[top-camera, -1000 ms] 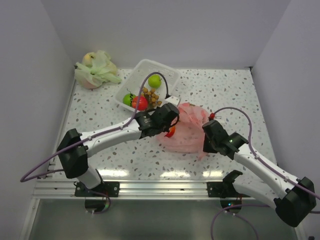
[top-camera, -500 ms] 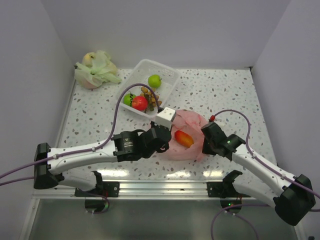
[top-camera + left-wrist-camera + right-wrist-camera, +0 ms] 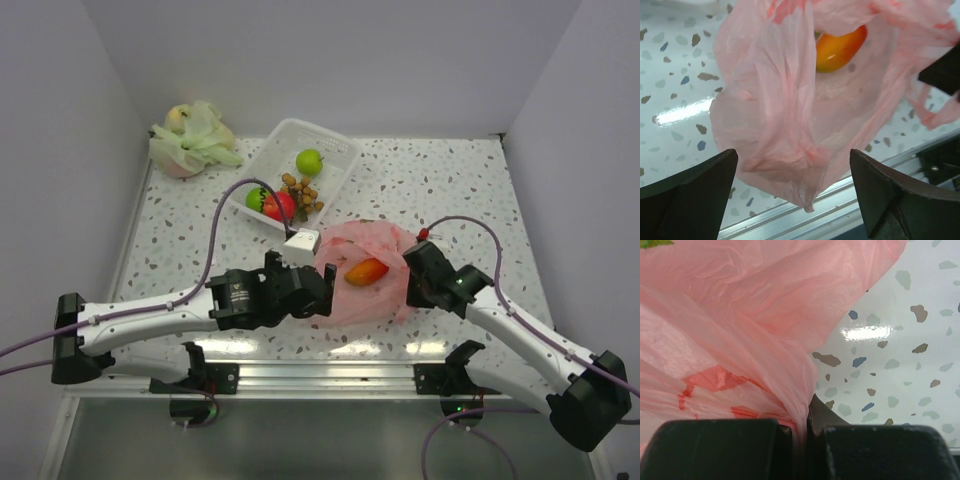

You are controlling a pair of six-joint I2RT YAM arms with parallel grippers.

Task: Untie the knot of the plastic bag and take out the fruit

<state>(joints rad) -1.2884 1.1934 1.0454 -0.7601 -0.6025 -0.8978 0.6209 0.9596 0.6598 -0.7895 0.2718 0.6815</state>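
The pink plastic bag lies open near the table's front edge, with an orange-red fruit showing inside it. My left gripper stands open at the bag's left side. In the left wrist view the bag's loose lower edge hangs between the wide-apart fingers, untouched, with the fruit beyond. My right gripper is shut on a pinched fold of the bag at its right side. No knot shows. A green fruit, brown berries and a red fruit lie in the white basket.
A tied pale green bag with fruit sits at the back left corner. The white basket stands just behind the pink bag. The metal rail runs along the table's near edge, close under the bag. White walls close in three sides.
My left arm has drawn back toward the near edge and its gripper has gone from shut to wide open, letting go of the bag. The right gripper has kept its hold.
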